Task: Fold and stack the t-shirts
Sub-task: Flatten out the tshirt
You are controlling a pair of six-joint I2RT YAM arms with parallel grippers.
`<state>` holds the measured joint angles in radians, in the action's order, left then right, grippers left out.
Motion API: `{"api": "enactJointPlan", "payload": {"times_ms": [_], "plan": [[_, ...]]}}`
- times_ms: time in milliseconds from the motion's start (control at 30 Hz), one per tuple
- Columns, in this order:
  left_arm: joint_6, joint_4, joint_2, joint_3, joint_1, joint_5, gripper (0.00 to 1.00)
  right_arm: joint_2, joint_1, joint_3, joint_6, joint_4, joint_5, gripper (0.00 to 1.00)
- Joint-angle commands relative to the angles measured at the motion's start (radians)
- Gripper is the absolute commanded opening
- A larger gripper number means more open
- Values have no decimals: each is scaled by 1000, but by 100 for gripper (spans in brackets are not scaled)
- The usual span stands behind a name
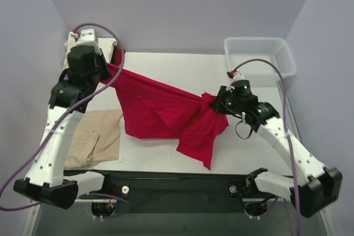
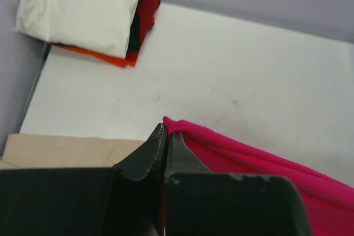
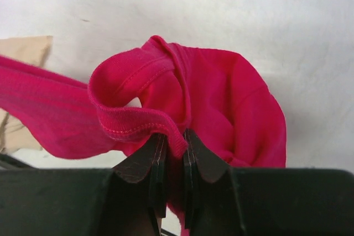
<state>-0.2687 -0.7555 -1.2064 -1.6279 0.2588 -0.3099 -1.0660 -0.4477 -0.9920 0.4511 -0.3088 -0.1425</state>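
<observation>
Already, at the upper left of the left wrist view, a folded cream shirt [image 2: 77,9] tops an orange-red shirt [image 2: 105,58]. Lower left overhead, a tan shirt [image 1: 94,136] waits. The left gripper [image 1: 113,64] and right gripper [image 1: 213,100] each clamp the crimson shirt [image 1: 160,109], stretched across mid-frame and apparently not yet folded.

We find the stretched t-shirt [image 1: 160,111] spanning the bench [image 1: 182,70] from near its far left corner towards its right edge, one end in the left gripper [image 2: 165,128] jaws, the other in the right gripper [image 3: 171,142] jaws. A folded t-shirt [image 1: 97,139] lies at the near left corner. Behind it, a stack of folded t-shirts [image 2: 83,9] occupies the far left corner. The basket [image 1: 254,39] stands at the far right corner.
</observation>
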Motion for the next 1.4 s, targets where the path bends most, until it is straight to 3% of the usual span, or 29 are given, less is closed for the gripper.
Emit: {"api": "enactJointPlan", "payload": {"times_ms": [0,200,400,433,467,567,600,700,833,1067,1367], "plan": [[-24,169,-41,178,-35,-109,0,-200,66,44,101,17,116,0],[-55,324,-152,270,-70,-140,0,-516,161,-124,71,57,100,0],[-43,386,-300,189,-102,-120,0,-747,199,-422,-37,2,73,0],[-46,393,-317,181,-110,-110,0,-774,201,-459,-52,-9,67,6],[-52,412,-350,165,-110,-91,0,-822,202,-532,-75,-39,66,28],[-66,421,-406,131,-112,-64,0,-861,207,-612,-95,-81,87,62],[-70,420,-441,108,-113,-60,0,-855,208,-632,-100,-84,95,71],[-78,418,-493,71,-115,-51,0,-803,207,-625,-115,-87,133,80],[-72,418,-542,48,-113,-51,0,-717,207,-535,-132,-110,169,75],[-73,424,-587,48,-113,-34,0,-650,202,-280,-97,-115,106,51],[-76,426,-573,74,-116,-23,0,-710,123,-209,-71,-104,109,48]]}}
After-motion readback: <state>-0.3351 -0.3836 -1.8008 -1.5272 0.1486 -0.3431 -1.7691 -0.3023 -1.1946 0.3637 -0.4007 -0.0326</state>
